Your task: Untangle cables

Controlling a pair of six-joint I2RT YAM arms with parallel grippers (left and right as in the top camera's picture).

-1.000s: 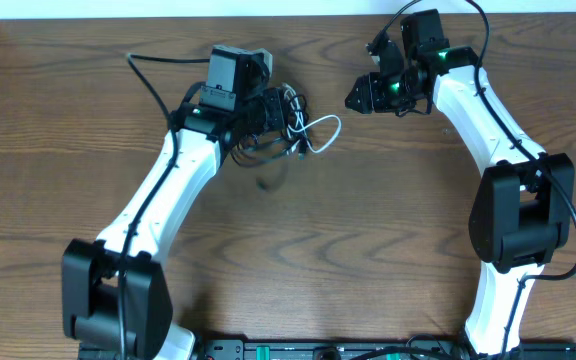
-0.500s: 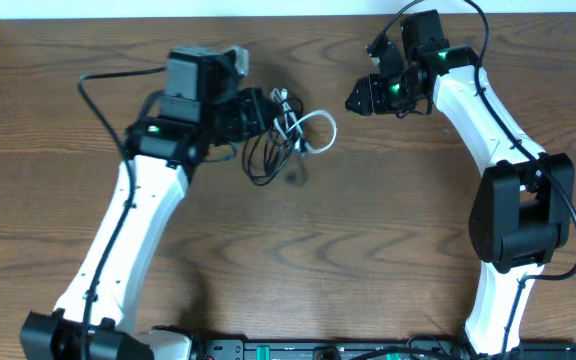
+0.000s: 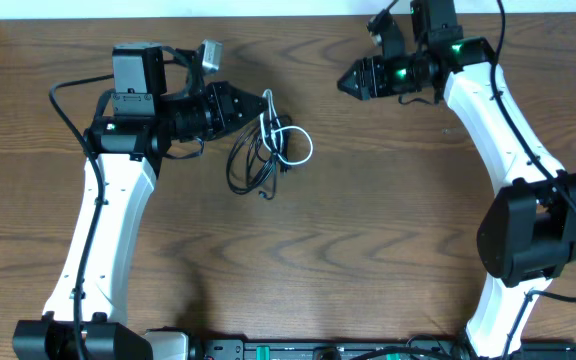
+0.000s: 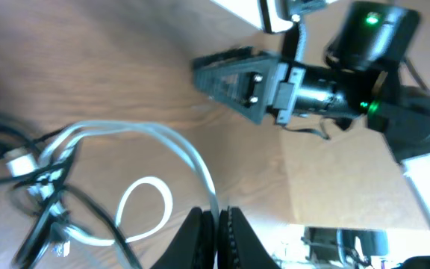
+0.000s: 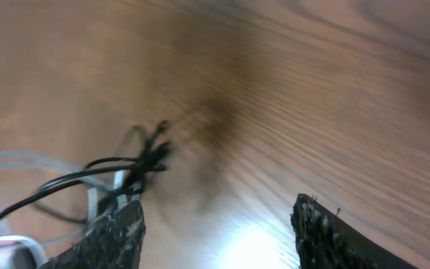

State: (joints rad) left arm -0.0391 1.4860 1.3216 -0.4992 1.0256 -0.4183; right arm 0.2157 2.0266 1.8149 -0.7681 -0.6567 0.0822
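My left gripper (image 3: 264, 105) is shut on the white cable (image 3: 301, 138) and holds it above the table. The white cable loops to the right of the fingers, and in the left wrist view (image 4: 192, 161) it runs down between the shut jaws. The black cable (image 3: 243, 165) hangs tangled with it in loops below the gripper, and its strands show at the left of the left wrist view (image 4: 47, 217). My right gripper (image 3: 348, 82) is open and empty, to the right of the bundle and pointing at it. The tangle shows blurred in the right wrist view (image 5: 125, 175).
The wooden table (image 3: 348, 230) runs to a white wall at the back. Thick black arm wires (image 3: 63, 100) loop beside the left arm and over the right arm (image 3: 488, 20).
My left arm has swung left and pulled the cable bundle left with it. The right gripper has moved slightly up and turned toward the bundle.
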